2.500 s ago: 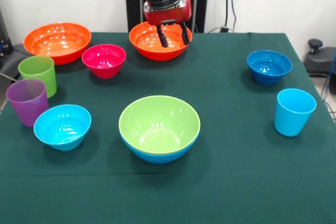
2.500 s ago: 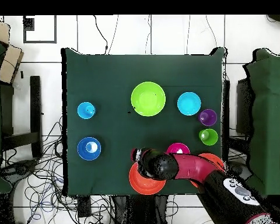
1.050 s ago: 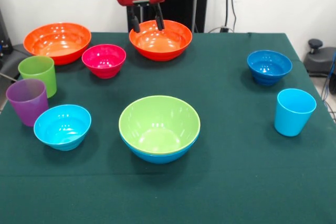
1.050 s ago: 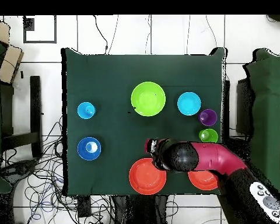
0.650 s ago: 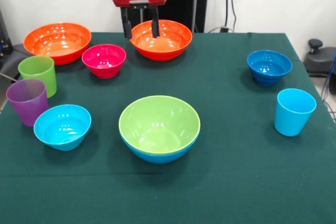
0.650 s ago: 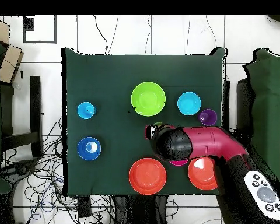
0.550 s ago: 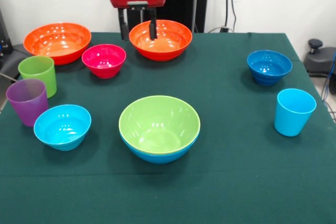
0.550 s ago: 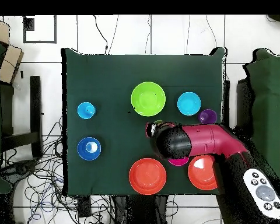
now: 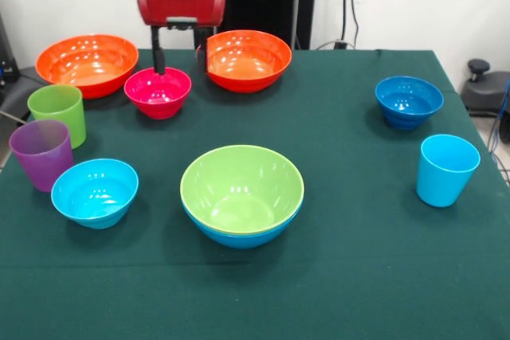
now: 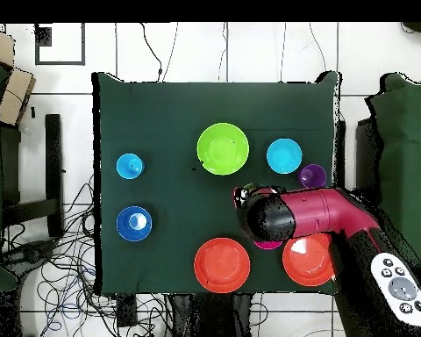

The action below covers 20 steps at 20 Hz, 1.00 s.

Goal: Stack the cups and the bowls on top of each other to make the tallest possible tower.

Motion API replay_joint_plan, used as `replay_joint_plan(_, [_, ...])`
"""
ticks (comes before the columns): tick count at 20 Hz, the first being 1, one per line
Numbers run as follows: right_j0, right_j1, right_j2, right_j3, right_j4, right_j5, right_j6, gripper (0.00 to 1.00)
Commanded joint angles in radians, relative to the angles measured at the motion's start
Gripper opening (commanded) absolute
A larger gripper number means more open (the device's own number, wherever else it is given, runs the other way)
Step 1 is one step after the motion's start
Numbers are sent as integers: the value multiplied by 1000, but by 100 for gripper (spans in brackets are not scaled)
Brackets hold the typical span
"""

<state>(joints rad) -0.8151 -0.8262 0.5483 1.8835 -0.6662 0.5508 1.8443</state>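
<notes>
My gripper (image 9: 179, 60) hangs open and empty above the far rim of the magenta bowl (image 9: 158, 91). One of its fingers (image 9: 157, 52) is over that rim and the other stands between the magenta bowl and the middle orange bowl (image 9: 244, 59). The tower (image 9: 241, 193) is a lime green bowl nested in a blue bowl at the table's middle. A second orange bowl (image 9: 86, 61), the lime green cup (image 9: 57, 111), the purple cup (image 9: 40, 153) and the cyan bowl (image 9: 95, 190) are on the left. On the right are the dark blue bowl (image 9: 409, 101) and the light blue cup (image 9: 446, 170). In the overhead view the arm (image 10: 288, 216) hides most of the magenta bowl.
The dark green table (image 9: 351, 260) ends close behind the orange bowls. In the overhead view, cables lie on the floor (image 10: 65, 263) beside the table.
The gripper has moved from over the middle orange bowl leftward in the front view to the magenta bowl, staying open. No bowl or cup has moved.
</notes>
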Motion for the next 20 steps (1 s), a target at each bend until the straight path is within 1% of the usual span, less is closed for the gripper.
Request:
replay_joint_plan(1, [-61,67,-46,22,-146,-41,-129,100])
replay_joint_plan(5, [-104,35,-21,108,-167,-60,-133,100])
replay_joint_plan(7, [-106,11,-12,153,-171,-65,-119,100])
replay_joint_plan(10, [-86,-2,-26,194,-206,-96,-70,100])
replay_joint_plan(13, [-59,5,-60,213,-257,-147,-5,100])
replay_joint_plan(15, [-35,5,-80,220,-271,-173,37,100])
replay_joint_plan(20, [23,-12,-102,223,-237,-168,78,100])
